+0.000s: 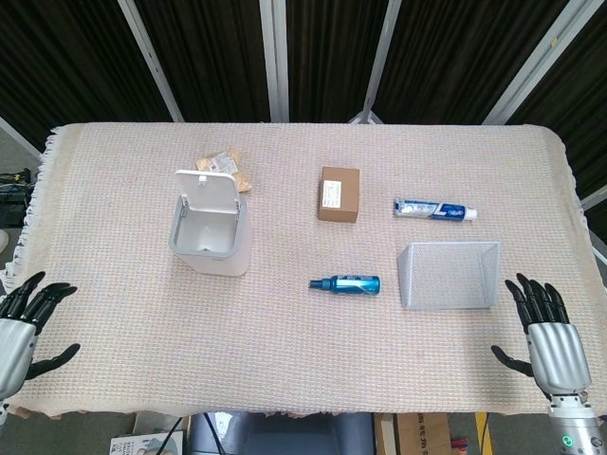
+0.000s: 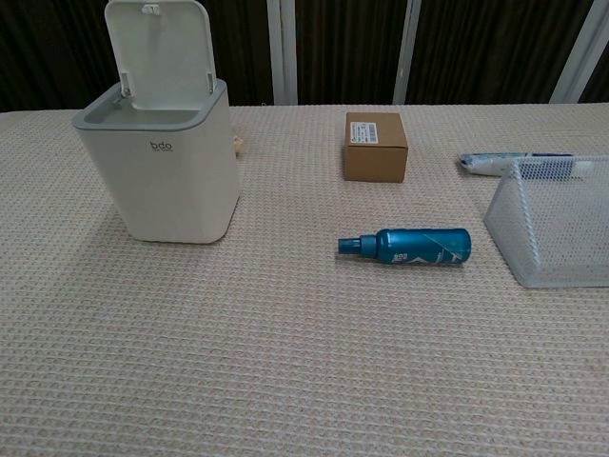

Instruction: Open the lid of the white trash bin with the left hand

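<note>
Brown box (image 1: 339, 193) centre, toothpaste tube (image 1: 434, 209) right of it, blue spray bottle (image 1: 345, 283) below, wire basket (image 1: 450, 275) lower right, snack packet (image 1: 223, 167) upper left.
</note>
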Tool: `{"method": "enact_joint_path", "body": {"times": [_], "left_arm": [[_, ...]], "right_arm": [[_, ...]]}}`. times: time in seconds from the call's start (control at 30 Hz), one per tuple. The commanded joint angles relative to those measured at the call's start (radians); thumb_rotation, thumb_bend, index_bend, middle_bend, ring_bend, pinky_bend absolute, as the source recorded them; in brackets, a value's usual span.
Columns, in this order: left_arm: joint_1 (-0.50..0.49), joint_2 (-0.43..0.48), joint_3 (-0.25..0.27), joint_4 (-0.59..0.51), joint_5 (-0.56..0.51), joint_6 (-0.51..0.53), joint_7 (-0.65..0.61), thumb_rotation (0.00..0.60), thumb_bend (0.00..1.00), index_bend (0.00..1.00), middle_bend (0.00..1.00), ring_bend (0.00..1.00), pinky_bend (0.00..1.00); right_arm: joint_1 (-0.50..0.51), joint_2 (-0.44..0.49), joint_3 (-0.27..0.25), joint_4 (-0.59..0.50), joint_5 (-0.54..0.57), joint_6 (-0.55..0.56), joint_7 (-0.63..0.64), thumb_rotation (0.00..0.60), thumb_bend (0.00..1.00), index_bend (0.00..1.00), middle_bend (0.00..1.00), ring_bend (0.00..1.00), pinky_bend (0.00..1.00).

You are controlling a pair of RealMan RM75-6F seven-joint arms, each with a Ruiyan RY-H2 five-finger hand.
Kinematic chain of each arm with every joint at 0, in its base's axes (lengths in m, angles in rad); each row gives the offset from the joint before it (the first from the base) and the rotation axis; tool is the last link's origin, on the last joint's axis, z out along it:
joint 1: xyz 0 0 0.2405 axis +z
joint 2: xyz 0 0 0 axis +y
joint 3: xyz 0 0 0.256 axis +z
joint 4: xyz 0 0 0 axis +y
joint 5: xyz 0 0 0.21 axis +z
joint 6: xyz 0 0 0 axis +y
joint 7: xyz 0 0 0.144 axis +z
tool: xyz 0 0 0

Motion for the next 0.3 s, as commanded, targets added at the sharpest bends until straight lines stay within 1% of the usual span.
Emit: {"method": "enact_joint_path", "body": {"times": [0.03, 0.17, 0.3], "left_arm": [[0.044, -0.029, 0.012, 0.084, 0.003, 0.036, -0.075, 0.600, 0.14, 0.22, 0.20, 0.08, 0.17], [0.060, -0.037, 0.003, 0.106, 0.022, 0.058, -0.081, 0.600, 0.14, 0.22, 0.19, 0.08, 0.17], [0.076, -0.035, -0.008, 0.104, 0.004, 0.062, -0.076, 0.600, 0.14, 0.22, 0.19, 0.08, 0.17]], "right_arm": [[-0.001, 0.002, 0.001, 0.001, -0.003, 0.005, 0.004, 0.600, 0.14, 0.08, 0.00, 0.04, 0.01], [0.002, 0.001, -0.004, 0.004, -0.010, -0.002, 0.010, 0.600, 0.14, 0.08, 0.00, 0.04, 0.01], [0.005, -0.005, -0.005, 0.004, -0.015, -0.003, 0.005, 0.600, 0.14, 0.08, 0.00, 0.04, 0.01]]}}
